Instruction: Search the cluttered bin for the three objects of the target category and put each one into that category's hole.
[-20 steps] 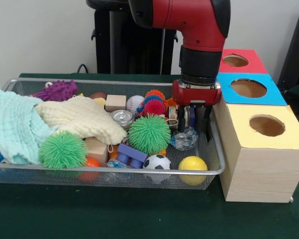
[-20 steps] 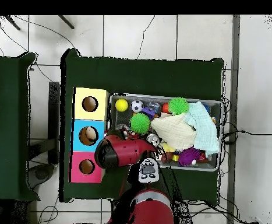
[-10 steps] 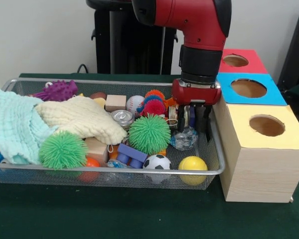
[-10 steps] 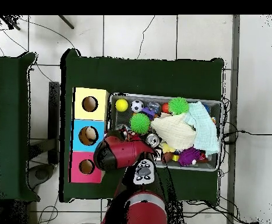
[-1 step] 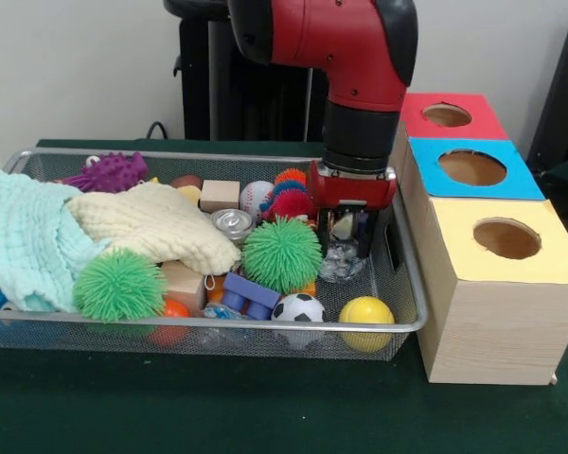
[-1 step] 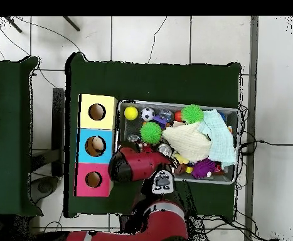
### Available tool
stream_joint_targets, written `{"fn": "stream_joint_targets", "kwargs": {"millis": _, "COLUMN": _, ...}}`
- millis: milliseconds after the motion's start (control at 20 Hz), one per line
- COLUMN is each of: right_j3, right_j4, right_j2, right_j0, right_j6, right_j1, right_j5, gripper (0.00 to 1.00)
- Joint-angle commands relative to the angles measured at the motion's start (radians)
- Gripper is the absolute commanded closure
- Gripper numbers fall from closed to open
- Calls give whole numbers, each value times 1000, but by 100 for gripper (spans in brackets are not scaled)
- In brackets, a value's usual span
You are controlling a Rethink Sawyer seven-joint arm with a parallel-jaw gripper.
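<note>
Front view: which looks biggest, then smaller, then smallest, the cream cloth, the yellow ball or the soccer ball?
1. Cream cloth, by far the largest.
2. Yellow ball and soccer ball look about alike; both sit at the bin's near edge, partly behind the rim, so I won't rank them.

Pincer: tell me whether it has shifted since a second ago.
Yes. The pincer has moved left in the front view, away from the wooden box.
</note>
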Motion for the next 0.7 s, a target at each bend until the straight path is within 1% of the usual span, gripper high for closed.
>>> {"fn": "stream_joint_targets", "kwargs": {"millis": 50, "right_j3": 108, "right_j4": -37, "right_j2": 160, "right_j0": -160, "right_j6": 43, "right_j1": -115, "right_j5": 161, "gripper": 0}}
{"fn": "stream_joint_targets", "kwargs": {"millis": 150, "right_j3": 138, "right_j4": -17, "right_j2": 200, "right_j0": -187, "right_j6": 23, "right_j1": -183, "right_j5": 234, "gripper": 0}}
{"fn": "stream_joint_targets", "kwargs": {"millis": 250, "right_j3": 138, "right_j4": -11, "right_j2": 214, "right_j0": -192, "right_j6": 22, "right_j1": -194, "right_j5": 253, "gripper": 0}}
{"fn": "stream_joint_targets", "kwargs": {"millis": 450, "right_j3": 117, "right_j4": -22, "right_j2": 216, "right_j0": -178, "right_j6": 61, "right_j1": -136, "right_j5": 188, "gripper": 0}}
{"fn": "stream_joint_targets", "kwargs": {"millis": 550, "right_j3": 114, "right_j4": -25, "right_j2": 231, "right_j0": -180, "right_j6": 76, "right_j1": -109, "right_j5": 156, "gripper": 0}}
{"fn": "stream_joint_targets", "kwargs": {"millis": 700, "right_j3": 119, "right_j4": -27, "right_j2": 273, "right_j0": -203, "right_j6": 88, "right_j1": -77, "right_j5": 112, "gripper": 0}}
